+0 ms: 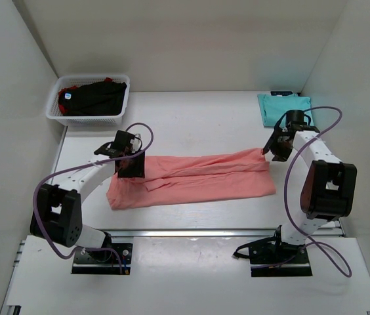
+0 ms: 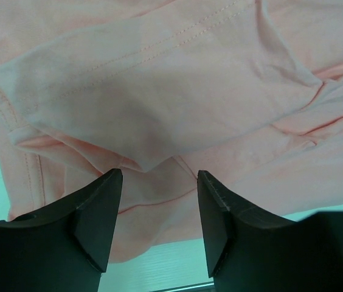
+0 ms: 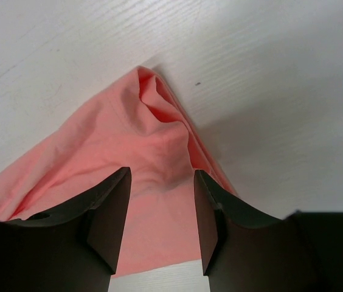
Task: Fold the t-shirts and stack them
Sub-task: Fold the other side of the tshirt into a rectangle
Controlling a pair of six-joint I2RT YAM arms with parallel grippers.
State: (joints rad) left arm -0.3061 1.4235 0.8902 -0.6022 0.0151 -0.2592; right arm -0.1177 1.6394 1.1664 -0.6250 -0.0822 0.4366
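– Two black fingers of the left gripper point(image 2: 158, 176) fill the bottom of the left wrist view. How do they stand?
– Spread apart. Just past the tips lies a folded, stitched hem of the large salmon-pink cloth t-shirt point(image 1: 198, 177).
– And the right gripper point(image 3: 161, 173)?
– Its jaws are parted too, poised over a bunched corner of the same pink cloth, with bare white tabletop point(image 1: 191, 125) beyond. Whether either gripper touches the cloth cannot be told.
– Where does the shirt sit overall?
– Seen from above, it stretches in a long, rumpled band across the middle of the table, between the two arms. The left gripper is at its left end and the right gripper at its far right corner.
– What else is on the table?
– A folded teal t-shirt point(image 1: 283, 105) lies flat in the far right corner, well apart from the pink one. In the far left corner stands a white plastic mesh basket point(image 1: 83, 120) holding crumpled black cloth point(image 1: 96, 97), with a bit of red cloth point(image 1: 72, 86) showing at its back edge.
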